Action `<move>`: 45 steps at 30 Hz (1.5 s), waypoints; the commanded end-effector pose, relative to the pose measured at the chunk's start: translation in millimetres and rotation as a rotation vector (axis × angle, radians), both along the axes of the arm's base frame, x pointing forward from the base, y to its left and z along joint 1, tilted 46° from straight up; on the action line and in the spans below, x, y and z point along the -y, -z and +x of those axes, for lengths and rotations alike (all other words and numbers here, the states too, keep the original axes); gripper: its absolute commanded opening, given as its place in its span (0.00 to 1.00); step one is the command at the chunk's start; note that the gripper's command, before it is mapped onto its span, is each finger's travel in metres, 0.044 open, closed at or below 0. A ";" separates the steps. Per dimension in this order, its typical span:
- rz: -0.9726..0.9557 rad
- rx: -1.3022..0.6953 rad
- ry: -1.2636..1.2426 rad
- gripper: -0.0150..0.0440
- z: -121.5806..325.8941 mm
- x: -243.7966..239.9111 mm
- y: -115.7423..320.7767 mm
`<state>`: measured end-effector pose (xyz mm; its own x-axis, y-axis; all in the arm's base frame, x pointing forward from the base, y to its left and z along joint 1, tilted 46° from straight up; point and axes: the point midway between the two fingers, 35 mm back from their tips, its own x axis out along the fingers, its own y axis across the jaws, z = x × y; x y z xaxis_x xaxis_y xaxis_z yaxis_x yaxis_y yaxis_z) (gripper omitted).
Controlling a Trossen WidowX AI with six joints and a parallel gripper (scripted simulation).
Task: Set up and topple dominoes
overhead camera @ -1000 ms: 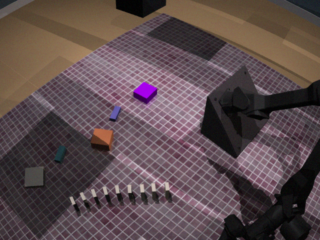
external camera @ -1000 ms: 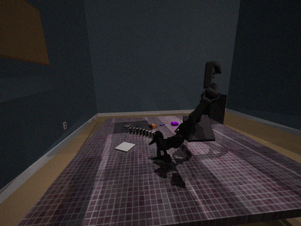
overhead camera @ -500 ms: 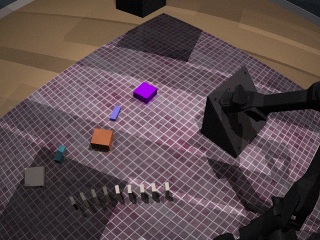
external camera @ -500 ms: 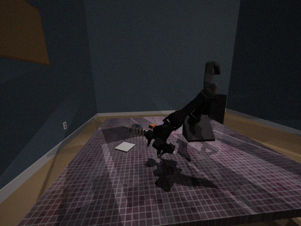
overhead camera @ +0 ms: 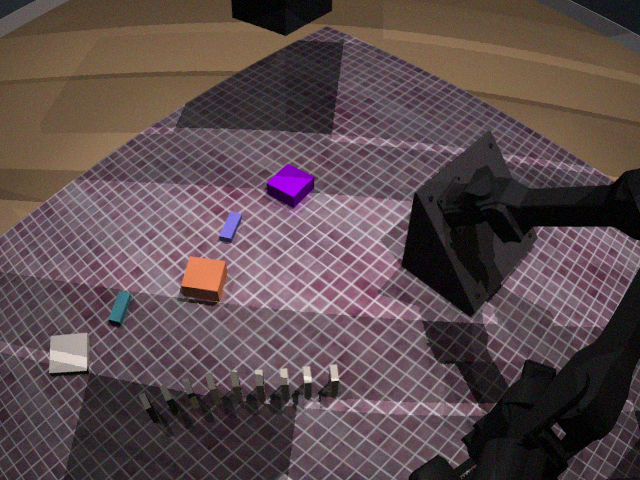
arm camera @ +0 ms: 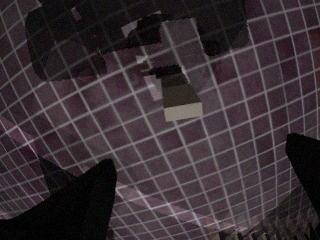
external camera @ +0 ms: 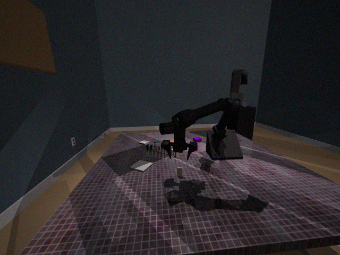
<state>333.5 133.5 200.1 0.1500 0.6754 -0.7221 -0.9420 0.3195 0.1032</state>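
Observation:
A curved row of several pale dominoes (overhead camera: 260,378) (external camera: 151,147) stands upright along the lower left of the top view. A separate pale domino (external camera: 179,171) (arm camera: 183,111) stands upright by itself, nearer the exterior camera than the row. My gripper (external camera: 179,159) (arm camera: 204,156) is wide open and empty, pointing down above this lone domino. In the wrist view the domino is beyond the line between the fingertips, touching neither finger. The fingertips hide part of the row in the exterior view.
A dark slanted block (overhead camera: 439,258) (external camera: 224,145) stands beside the arm. A purple block (overhead camera: 290,184) (external camera: 197,139), blue bar (overhead camera: 231,226), orange block (overhead camera: 205,274) and teal bar (overhead camera: 119,308) lie beyond the row. Pale slabs lie at the far left (overhead camera: 69,353) and nearer the exterior camera (external camera: 141,166).

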 end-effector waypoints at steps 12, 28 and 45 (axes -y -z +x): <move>0.045 0.007 -0.042 1.00 4.2 -29.6 23.7; 0.049 0.006 -0.040 1.00 6.5 -52.7 44.8; 0.049 0.006 -0.040 0.44 6.7 -54.5 46.5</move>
<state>339.7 188.2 154.5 0.1237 0.7192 -0.6837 -0.9565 0.2700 0.1109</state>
